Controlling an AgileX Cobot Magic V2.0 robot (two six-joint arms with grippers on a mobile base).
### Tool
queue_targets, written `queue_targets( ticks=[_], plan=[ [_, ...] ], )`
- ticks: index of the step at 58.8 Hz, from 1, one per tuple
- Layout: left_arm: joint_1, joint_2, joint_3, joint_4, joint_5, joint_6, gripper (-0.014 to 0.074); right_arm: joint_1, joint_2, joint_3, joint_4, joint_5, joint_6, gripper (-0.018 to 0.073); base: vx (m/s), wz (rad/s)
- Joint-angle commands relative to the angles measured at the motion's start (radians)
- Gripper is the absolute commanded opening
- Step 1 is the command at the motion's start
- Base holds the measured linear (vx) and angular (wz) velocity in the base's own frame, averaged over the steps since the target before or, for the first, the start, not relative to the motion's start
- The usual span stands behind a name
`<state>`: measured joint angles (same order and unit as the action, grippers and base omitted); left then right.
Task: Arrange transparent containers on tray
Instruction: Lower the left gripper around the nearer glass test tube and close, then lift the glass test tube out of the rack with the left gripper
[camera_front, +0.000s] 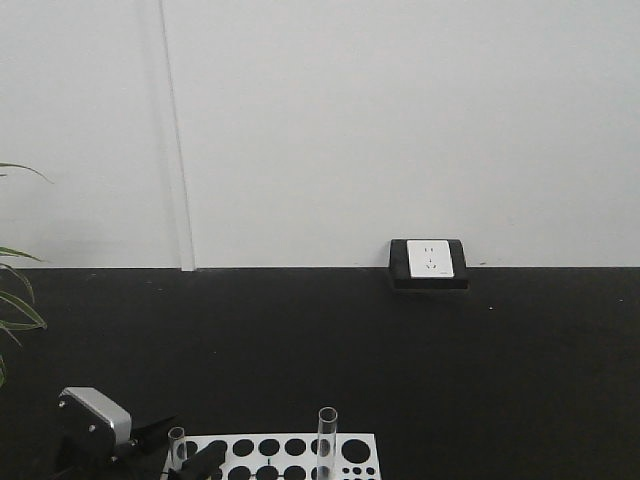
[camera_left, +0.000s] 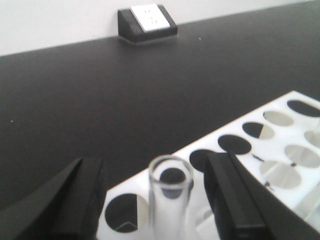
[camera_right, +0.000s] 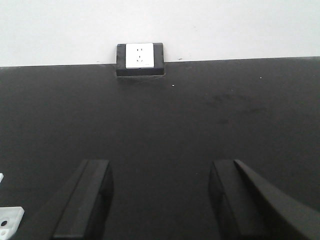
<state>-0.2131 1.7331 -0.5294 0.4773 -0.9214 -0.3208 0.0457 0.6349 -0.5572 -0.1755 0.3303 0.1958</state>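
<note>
A clear glass test tube (camera_left: 171, 186) stands upright in the white rack (camera_left: 280, 150). Its rim sits between the black fingers of my left gripper (camera_left: 155, 170), which is open with a gap on each side of the tube. In the front view the same tube (camera_front: 177, 438) is at the rack's left end, inside my left gripper (camera_front: 184, 453). A second, taller tube (camera_front: 327, 435) stands further right in the rack (camera_front: 290, 447). My right gripper (camera_right: 160, 167) is open over bare black table with nothing between its fingers. The yellow tray is out of view.
A black box with a white socket (camera_front: 429, 262) sits at the table's back edge against the white wall. Green plant leaves (camera_front: 15, 300) reach in at the left. A corner of a white object (camera_right: 10, 219) shows at the lower left of the right wrist view.
</note>
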Motion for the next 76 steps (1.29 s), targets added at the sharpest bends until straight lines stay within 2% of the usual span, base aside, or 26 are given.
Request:
queue_targets(
  ticks=[1,19,53,62,76],
  plan=[
    [-0.007,-0.033,-0.023,-0.005,-0.063,-0.008,0.0534,-0.003,0.004,-0.031,-0.014,-0.076,-0.012,0.0494,0.0,0.0],
    [-0.007,-0.033,-0.023,-0.006,-0.035,-0.008,0.0454,-0.003,0.004,-0.031,-0.014,-0.076,-0.012,0.0494,0.0,0.0],
    [-0.006,-0.061,-0.023,-0.008,-0.036,-0.008,0.0136,-0.003,0.004,-0.031,-0.014,-0.08,-0.012,0.0494,0.0,0.0],
    [-0.006,-0.129,-0.023,-0.009,-0.022,-0.008,0.0111,-0.003,0.004,-0.031,-0.014,-0.094,-0.012,0.0494,0.0,0.0],
    [-0.006,-0.284,-0.023,-0.015,0.104,-0.008,0.0111,-0.003,0.004,-0.031,-0.014,-0.117,-0.012,0.0491,0.0,0.0]
  ],
)
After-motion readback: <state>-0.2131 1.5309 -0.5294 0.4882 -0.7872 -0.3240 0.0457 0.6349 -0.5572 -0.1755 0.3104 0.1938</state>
